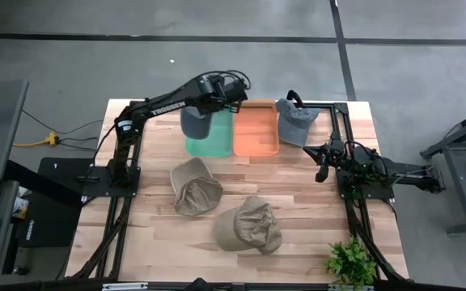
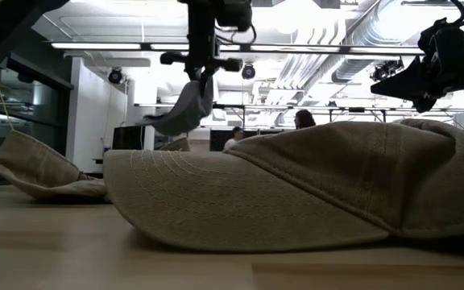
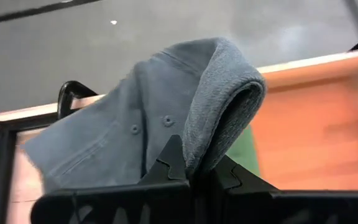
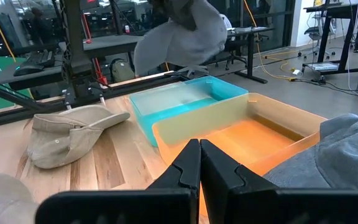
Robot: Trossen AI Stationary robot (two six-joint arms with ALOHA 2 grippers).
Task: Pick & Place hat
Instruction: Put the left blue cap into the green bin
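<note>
A grey hat [image 1: 196, 123] hangs from my left gripper [image 1: 206, 103] above the green bin [image 1: 217, 145]; the low view shows the grey hat [image 2: 185, 109] well above the table. My left gripper [image 3: 194, 177] is shut on it. A second grey hat [image 1: 296, 121] lies at the table's far edge beside the orange bin [image 1: 256, 133]. Two beige hats [image 1: 194, 187] [image 1: 249, 226] lie on the table nearer the front. My right gripper [image 4: 199, 158] is shut and empty, waiting at the table's right side [image 1: 324, 168]. My left gripper pinches a rolled fold of the grey hat's crown [image 3: 219, 140] between its two fingers, coming from above and pointing down. The hat is lifted clear and hangs slack below the fingers [image 2: 198, 79], its brim [image 2: 163, 121] drooping to one side.
The green bin [image 4: 179, 99] and orange bin [image 4: 253, 134] stand side by side at the table's far middle. A potted plant [image 1: 350, 260] sits at the near right corner. One beige hat [image 2: 296, 189] fills the low view's foreground. Bare wood lies between the beige hats and the bins.
</note>
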